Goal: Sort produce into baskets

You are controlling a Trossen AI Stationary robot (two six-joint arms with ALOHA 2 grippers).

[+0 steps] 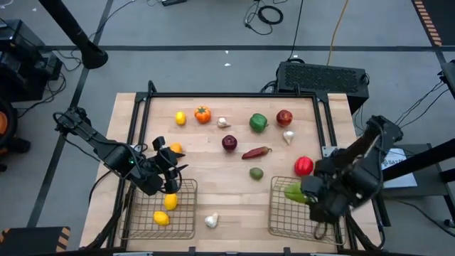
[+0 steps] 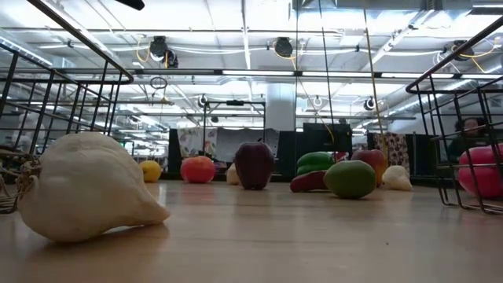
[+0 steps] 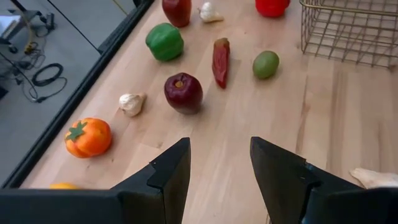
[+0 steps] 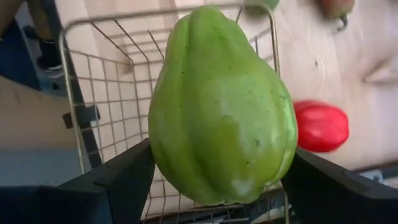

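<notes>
My right gripper (image 1: 304, 193) hangs over the right wire basket (image 1: 279, 213), shut on a green pear-shaped vegetable (image 4: 221, 112). My left gripper (image 3: 219, 146) stands open with nothing between its fingers, above the far rim of the left basket (image 1: 186, 226), which holds two yellow lemons (image 1: 170, 201). An orange (image 1: 175, 148) lies just beyond that gripper. The other produce rests on the wooden table: a dark red apple (image 3: 183, 92), a red chili (image 3: 221, 59), a small green fruit (image 3: 266, 63), a green pepper (image 3: 165, 41) and a red pepper (image 1: 303, 166). My right gripper pinches the green vegetable by the two sides of its wide end (image 4: 163, 165) between its two fingers (image 4: 124, 177). The fingers come from above, pointing steeply down. The narrower end (image 4: 208, 25) sticks out past the fingertips. The vegetable hangs clear above the right basket.
A white garlic bulb (image 1: 211, 221) lies between the baskets near the front edge. Along the far side lie a lemon (image 1: 180, 119), an orange tomato-like piece (image 1: 202, 114), a red apple (image 1: 284, 117) and two garlic bulbs (image 1: 223, 122). A dark rail (image 1: 234, 94) frames the table.
</notes>
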